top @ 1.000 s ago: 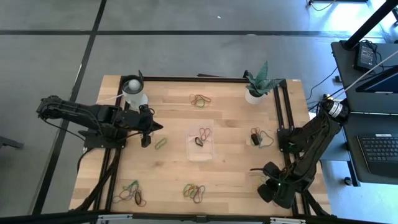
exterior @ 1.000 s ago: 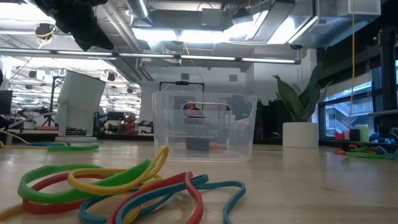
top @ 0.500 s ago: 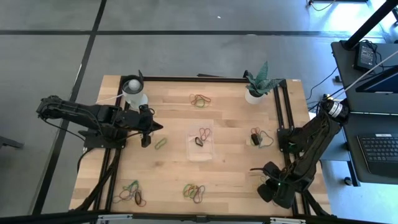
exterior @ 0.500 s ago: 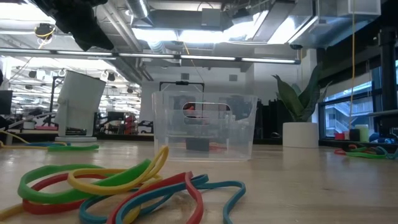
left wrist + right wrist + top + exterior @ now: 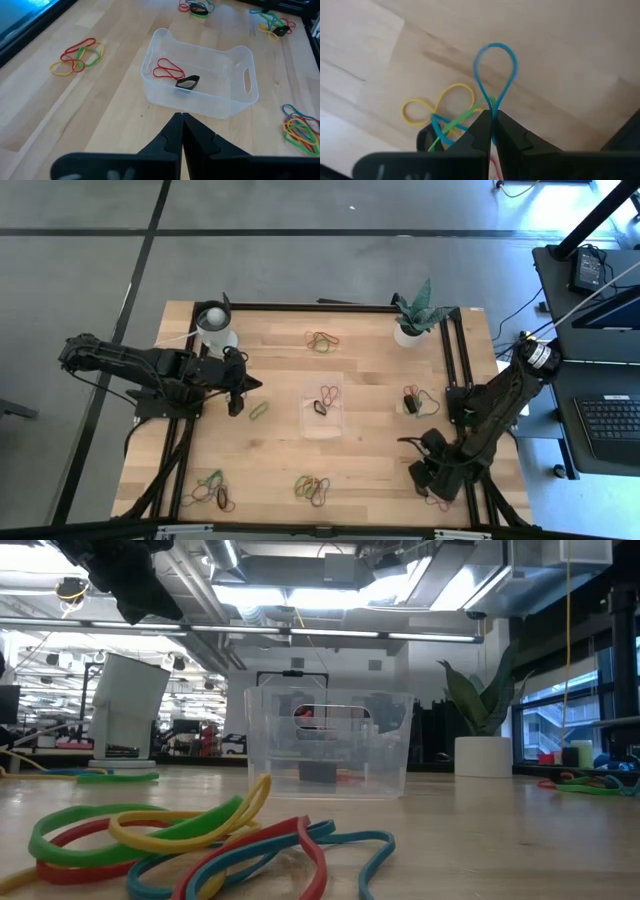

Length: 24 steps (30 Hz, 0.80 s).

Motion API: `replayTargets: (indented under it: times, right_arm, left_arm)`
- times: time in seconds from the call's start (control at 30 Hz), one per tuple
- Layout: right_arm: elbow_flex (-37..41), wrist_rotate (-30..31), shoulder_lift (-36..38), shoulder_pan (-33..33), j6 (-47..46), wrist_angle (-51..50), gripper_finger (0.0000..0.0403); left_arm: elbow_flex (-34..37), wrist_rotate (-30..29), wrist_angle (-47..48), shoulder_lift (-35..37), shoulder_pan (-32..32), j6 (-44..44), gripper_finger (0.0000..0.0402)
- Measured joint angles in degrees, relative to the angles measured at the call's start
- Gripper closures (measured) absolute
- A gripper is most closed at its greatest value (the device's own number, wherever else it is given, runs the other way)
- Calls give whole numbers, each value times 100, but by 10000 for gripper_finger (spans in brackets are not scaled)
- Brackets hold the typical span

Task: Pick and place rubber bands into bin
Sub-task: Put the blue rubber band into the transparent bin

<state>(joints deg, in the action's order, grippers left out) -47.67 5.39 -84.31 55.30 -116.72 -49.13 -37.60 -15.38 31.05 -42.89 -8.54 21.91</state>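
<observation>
At lower right, our right gripper [image 5: 493,119] jaws pinch a blue rubber band [image 5: 496,70] whose tangled neighbours may drag along; left gripper [image 5: 181,125] jaws closed, empty.

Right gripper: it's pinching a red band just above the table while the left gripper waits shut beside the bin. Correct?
Not quite: the band is blue. The right wrist view shows the right gripper shut on a blue band just above the table. The left gripper is shut beside the bin, as you said.
</observation>
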Motion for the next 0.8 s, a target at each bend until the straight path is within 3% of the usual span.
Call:
replayTargets:
  times: [0.2, 0.5, 0.67, 0.8]
  right_arm:
    - [271, 58, 0, -35, -2, 61, 377]
    - [1035, 38, 24, -41, -146, 1096, 377]
    - [934, -44, -3, -47, -137, 958, 373]
    - [882, -193, -9, -41, -132, 1040, 346]
  left_arm:
    - [0, 0, 0, 0, 2, -2, 398]
    - [0, 2, 0, 0, 0, -5, 397]
    - [0, 0, 0, 0, 0, 0, 398]
    - [0, 2, 0, 0, 1, -4, 397]
